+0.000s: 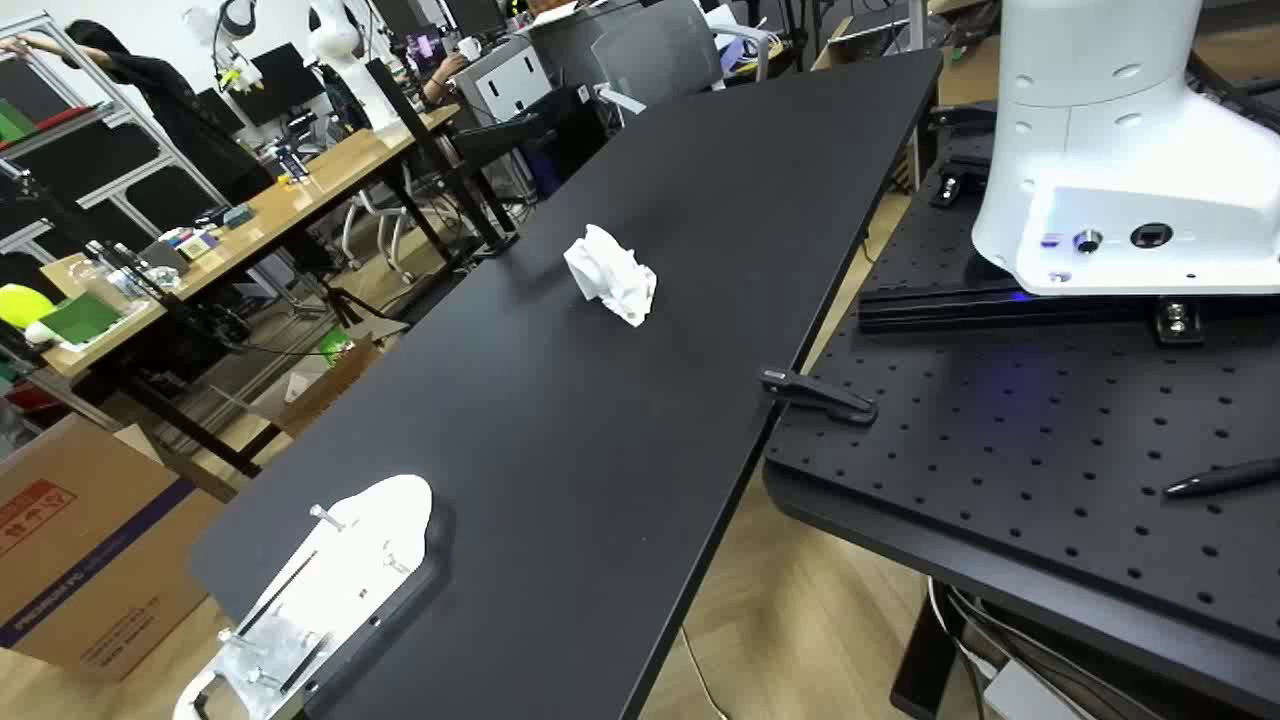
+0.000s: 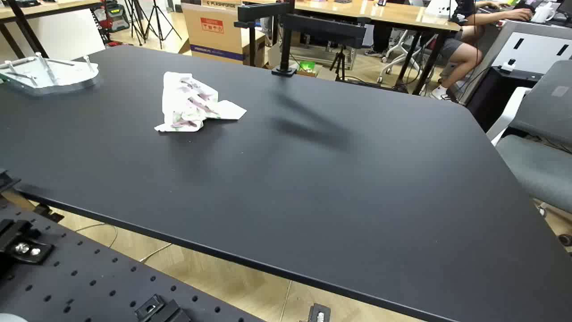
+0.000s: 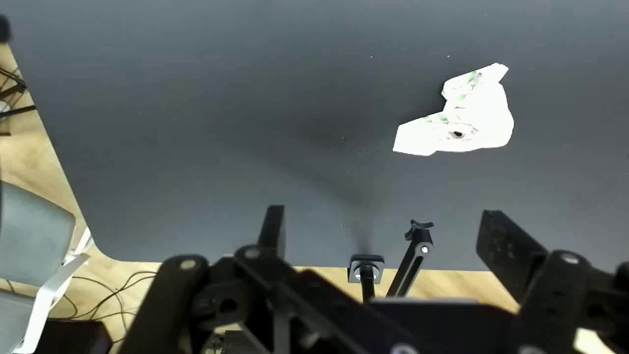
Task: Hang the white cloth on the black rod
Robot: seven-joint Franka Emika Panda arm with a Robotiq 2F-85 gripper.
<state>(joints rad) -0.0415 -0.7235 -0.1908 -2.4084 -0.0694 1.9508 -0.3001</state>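
Gripper is spread wide, nothing gripped betw. fingers. Blk table is seen below it, wrist view. White cloth (pink/green print seen in an exterior view) is crumpled on the table, apart from the fingers. Black rod is carried horiz. on blk post, mounted at table's edge; cloth & rod are apart. White board w/ pegs is set nr table's end.

Box, in both exterior views. Blue band: is showing no readable words. Red label: is carrying characters too blurred to read. Small print below the band: is running illegible.
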